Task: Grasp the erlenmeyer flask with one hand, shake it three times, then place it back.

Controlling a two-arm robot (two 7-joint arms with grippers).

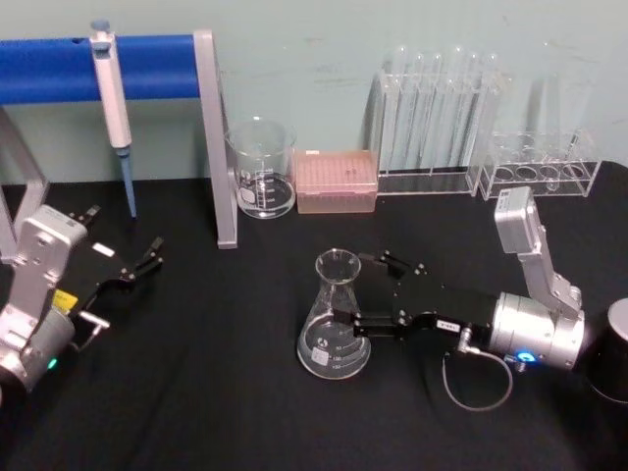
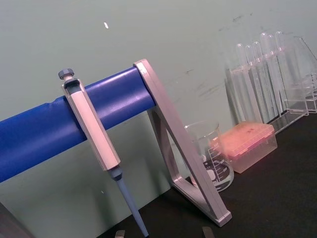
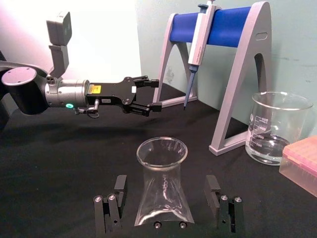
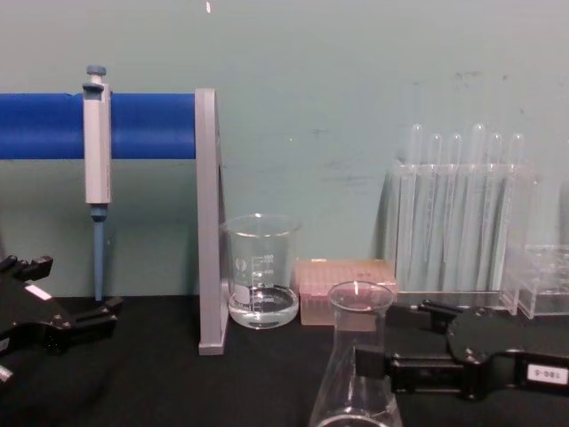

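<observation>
Erlenmeyer flask upright, lower centre, awaiting grasp.
Right gripper straddles it wide for pickup; left gripper parked spread, left edge.

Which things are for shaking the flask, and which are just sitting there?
For the job: erlenmeyer flask, right hand open around it.
Just there: beaker, pipette, blue stand, pink box, test tubes, left hand idle at left.
</observation>
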